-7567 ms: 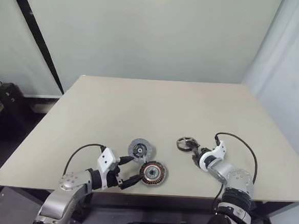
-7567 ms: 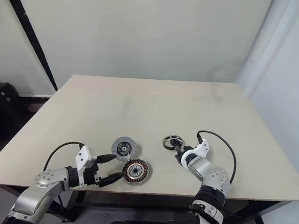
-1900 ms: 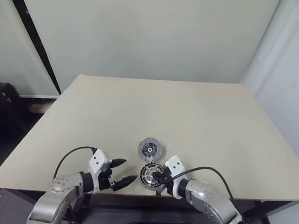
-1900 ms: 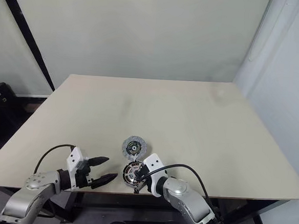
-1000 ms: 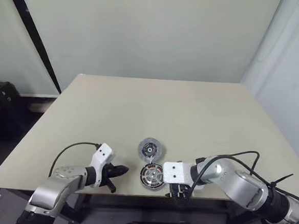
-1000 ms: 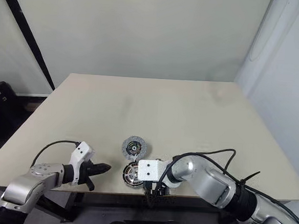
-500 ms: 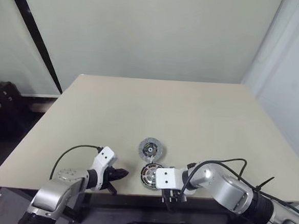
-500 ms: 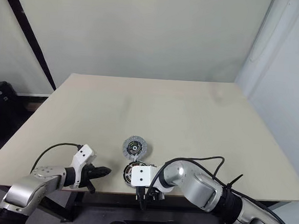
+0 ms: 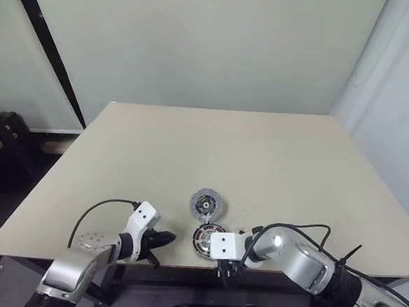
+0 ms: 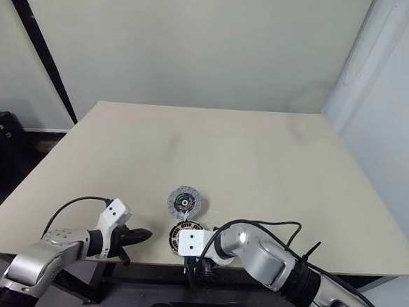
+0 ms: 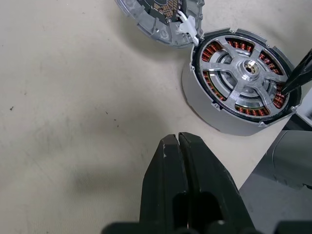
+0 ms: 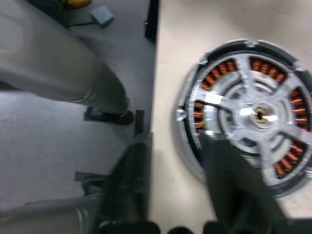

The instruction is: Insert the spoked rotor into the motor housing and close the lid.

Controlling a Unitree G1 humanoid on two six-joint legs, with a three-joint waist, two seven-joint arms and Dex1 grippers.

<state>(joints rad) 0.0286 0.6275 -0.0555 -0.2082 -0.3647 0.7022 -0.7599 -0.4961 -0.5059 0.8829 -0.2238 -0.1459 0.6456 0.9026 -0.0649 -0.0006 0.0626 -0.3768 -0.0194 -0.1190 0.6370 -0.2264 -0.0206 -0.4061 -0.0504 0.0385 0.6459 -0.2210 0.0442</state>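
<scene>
On a pale table [image 9: 260, 164], the spoked rotor [image 11: 246, 70] sits seated inside the motor housing [image 11: 219, 114], its silvery spokes lying over the ring of copper-orange windings, close to the table's near edge. The first half of the job therefore looks done. The lid [image 9: 206, 204] lies flat on the table just behind the housing, its rim touching or nearly touching the housing's rim, so closing it is the part left. The right gripper [image 12: 175, 180] reaches in at the housing's near side, its jaws apart, one finger over the housing's rim and the other hanging past the table edge; it is not clamped on anything that can be seen. The left gripper [image 11: 178, 146] rests a little apart from the housing on the robot's left, jaws pressed together and empty, pointed toward the housing. What remains, by the look of it, is to take up the lid, bring it over the housing and set it down squarely on the rotor.
</scene>
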